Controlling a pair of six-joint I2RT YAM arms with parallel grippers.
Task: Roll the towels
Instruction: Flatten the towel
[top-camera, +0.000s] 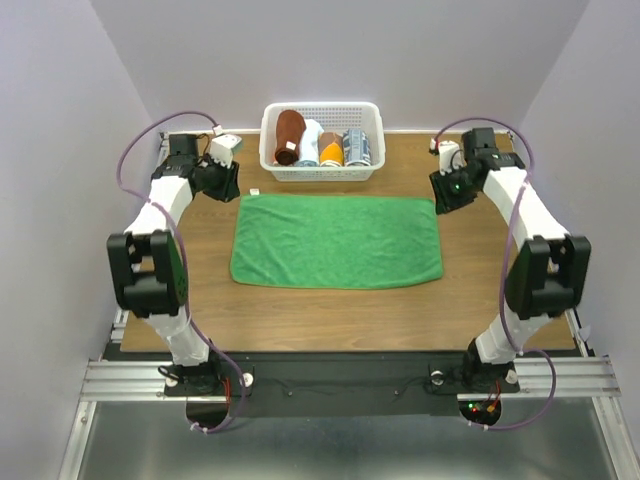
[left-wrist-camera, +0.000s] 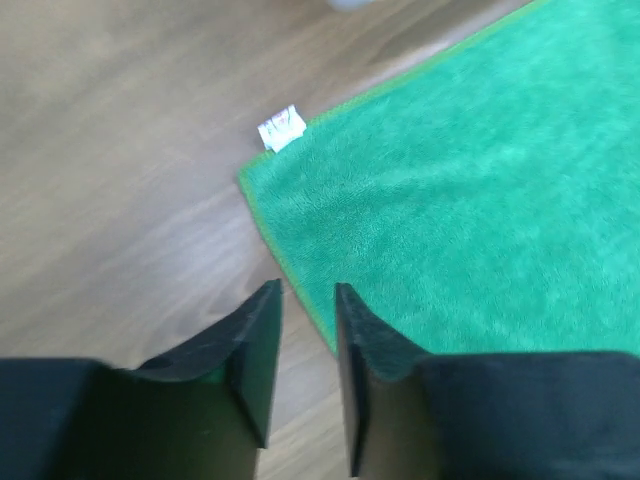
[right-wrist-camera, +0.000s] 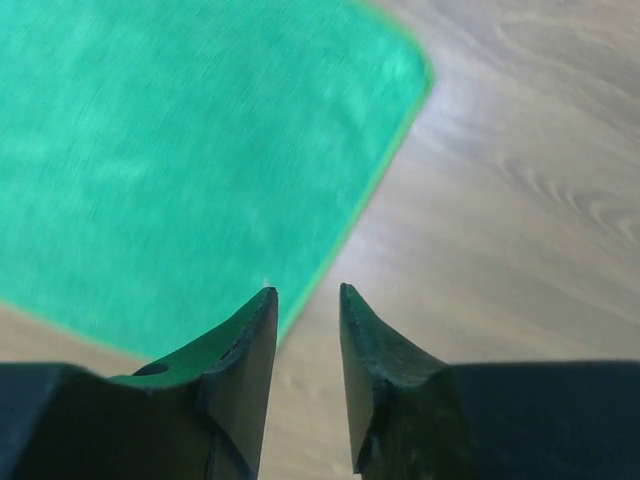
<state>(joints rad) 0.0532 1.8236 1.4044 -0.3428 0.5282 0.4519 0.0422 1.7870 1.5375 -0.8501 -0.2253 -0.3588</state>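
A white slatted basket stands at the far edge of the tabletop, and four rolls stand side by side in it. From the left these are the reddish-brown towel, rolled up and leaning slightly, a white roll, an orange roll and a grey-patterned roll.

Just in front of the basket, the green towel lies spread flat in the middle of the tabletop with its long sides running left to right. A small white tag sticks out at its far left corner.

The left hand hangs above the towel's left edge near that corner. Its fingers stand a little apart with nothing between them. The right hand hangs above the towel's right edge near the far right corner, its fingers likewise slightly apart and holding nothing.
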